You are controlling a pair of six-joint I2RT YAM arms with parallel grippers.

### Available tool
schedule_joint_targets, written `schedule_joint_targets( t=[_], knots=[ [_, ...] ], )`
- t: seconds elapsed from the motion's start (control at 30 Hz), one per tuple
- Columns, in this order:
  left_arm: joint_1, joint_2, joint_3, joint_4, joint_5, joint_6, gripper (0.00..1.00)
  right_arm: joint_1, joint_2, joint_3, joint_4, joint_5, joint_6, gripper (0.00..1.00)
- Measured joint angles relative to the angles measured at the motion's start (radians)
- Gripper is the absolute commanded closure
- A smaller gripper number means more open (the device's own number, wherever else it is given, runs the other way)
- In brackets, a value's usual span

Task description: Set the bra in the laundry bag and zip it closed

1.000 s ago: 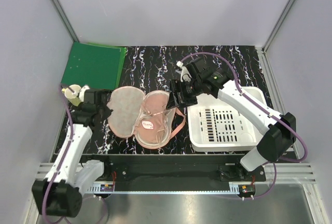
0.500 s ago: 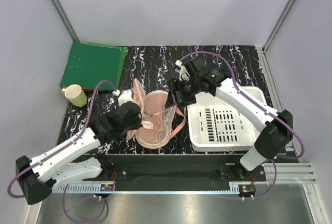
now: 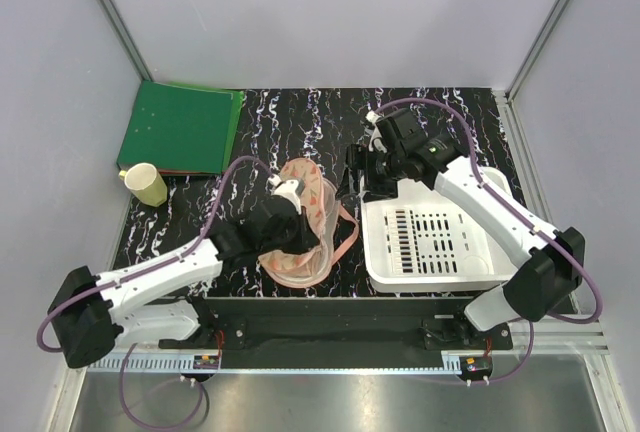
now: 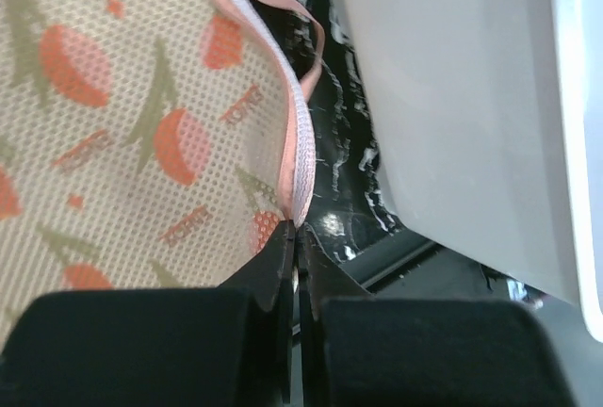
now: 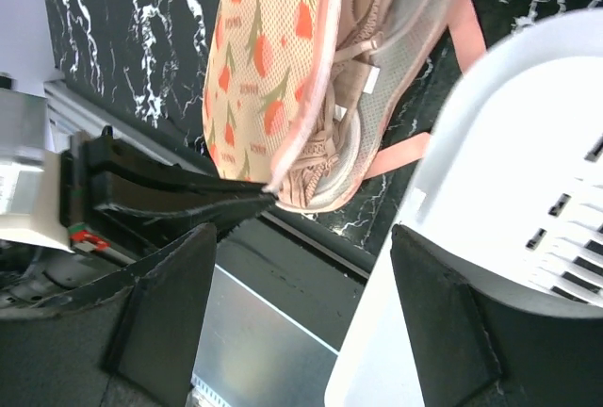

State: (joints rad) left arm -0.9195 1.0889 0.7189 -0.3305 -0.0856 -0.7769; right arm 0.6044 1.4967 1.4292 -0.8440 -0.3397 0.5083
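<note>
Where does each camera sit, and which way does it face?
Top external: above and behind the bases, looking down on the table; both arms show.
Left wrist: on the left arm, looking along the left tool, shut on the laundry bag.
Right wrist: on the right arm, looking past the open right tool at the bag holding the bra.
Both wrist views share the bag and white basket.

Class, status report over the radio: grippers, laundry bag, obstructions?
Left gripper shut on laundry bag zipper edge. Right gripper open, beside white basket. Bra inside, bag unzipped. Nothing blocking.
</note>
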Motion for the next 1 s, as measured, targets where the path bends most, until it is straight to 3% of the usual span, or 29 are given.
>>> schedule_joint_targets(
  t=[0.03,0.17,0.2,0.3,0.4,0.43,0.5,0.6,0.7,0.73,0.77,0.8,0.87,0.97,1.0],
  knots=[
    [0.0,0.016,-0.009,0.036,0.036,0.005,1.0,-0.007,-0.01,-0.008,0.0,0.007,0.001,0.17],
    [0.0,0.099,-0.019,0.144,0.156,0.017,0.77,-0.018,-0.024,-0.022,0.0,0.01,0.001,0.16],
    [0.0,0.132,-0.019,0.175,0.2,0.019,0.58,-0.018,-0.024,-0.022,0.0,0.009,0.001,0.17],
    [0.0,0.19,-0.023,0.214,0.283,0.04,0.36,-0.018,-0.024,-0.023,0.0,0.006,-0.003,0.16],
    [0.007,0.13,-0.036,0.205,0.293,0.058,0.28,-0.018,-0.024,-0.022,0.0,0.006,-0.013,0.16],
    [0.021,0.093,-0.04,0.202,0.296,0.063,0.16,-0.018,-0.024,-0.022,-0.001,0.006,-0.018,0.16],
    [0.094,-0.011,-0.051,0.203,0.326,0.067,0.07,-0.018,-0.024,-0.021,-0.008,0.005,-0.029,0.16],
    [0.296,-0.116,-0.06,0.227,0.394,0.064,0.06,-0.018,-0.024,-0.019,-0.019,-0.002,-0.042,0.16],
    [0.465,-0.095,-0.055,0.232,0.446,0.086,0.11,-0.018,-0.026,-0.019,-0.023,-0.018,-0.05,0.15],
    [0.515,-0.064,-0.045,0.225,0.465,0.106,0.16,-0.018,-0.027,-0.019,-0.024,-0.022,-0.053,0.15],
    [0.555,-0.01,-0.027,0.212,0.484,0.132,0.33,-0.018,-0.03,-0.019,-0.024,-0.025,-0.056,0.16],
    [0.595,0.066,0.006,0.202,0.509,0.162,0.38,-0.018,-0.032,-0.019,-0.025,-0.029,-0.059,0.15],
    [0.659,0.194,0.062,0.192,0.558,0.196,0.46,-0.018,-0.038,-0.019,-0.026,-0.04,-0.062,0.16],
    [0.748,0.387,0.17,0.19,0.63,0.237,0.48,-0.018,-0.049,-0.014,-0.037,-0.046,-0.067,0.15],
    [0.773,0.447,0.21,0.189,0.645,0.252,0.56,-0.018,-0.054,-0.013,-0.042,-0.047,-0.068,0.15]
  ],
)
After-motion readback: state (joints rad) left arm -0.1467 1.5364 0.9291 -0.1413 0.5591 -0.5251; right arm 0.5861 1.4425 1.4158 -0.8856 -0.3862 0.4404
